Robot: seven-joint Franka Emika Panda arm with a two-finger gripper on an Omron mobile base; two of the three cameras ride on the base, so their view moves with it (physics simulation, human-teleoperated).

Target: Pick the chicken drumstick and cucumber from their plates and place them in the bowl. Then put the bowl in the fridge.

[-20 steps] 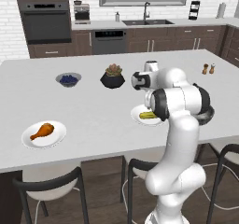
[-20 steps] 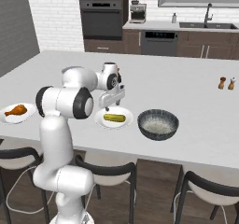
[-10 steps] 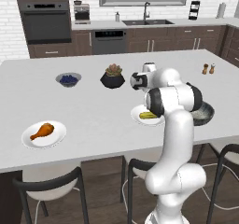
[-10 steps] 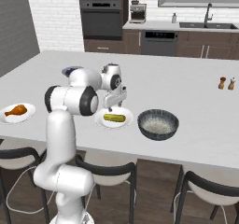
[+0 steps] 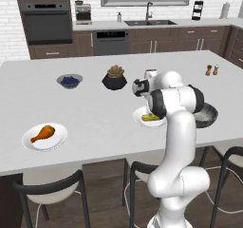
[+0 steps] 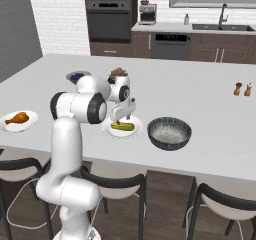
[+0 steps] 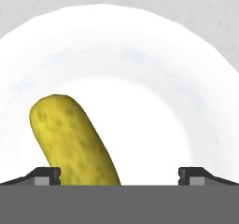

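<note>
A yellow-green cucumber (image 7: 72,141) lies on a white plate (image 7: 140,73), close under my gripper (image 7: 120,175), which is open, its fingertips (image 7: 46,175) either side and the cucumber nearer the left one. From the base, the gripper (image 6: 120,118) points down just above the cucumber (image 6: 122,126) on its plate (image 6: 107,129). The dark bowl (image 6: 169,132) stands just right of that plate. The chicken drumstick (image 5: 42,133) rests on the other plate (image 5: 57,139) at the island's front left. The fridge is out of view.
A black plant pot (image 5: 114,80) and a small bowl of blue berries (image 5: 70,81) stand behind the plates. Salt and pepper shakers (image 6: 242,89) sit at the far right. Stools (image 5: 52,194) line the island's front edge.
The hand has come down a little toward the cucumber plate while the elbow swung over. The jaws stay wide. Food, plates and bowl have not moved.
</note>
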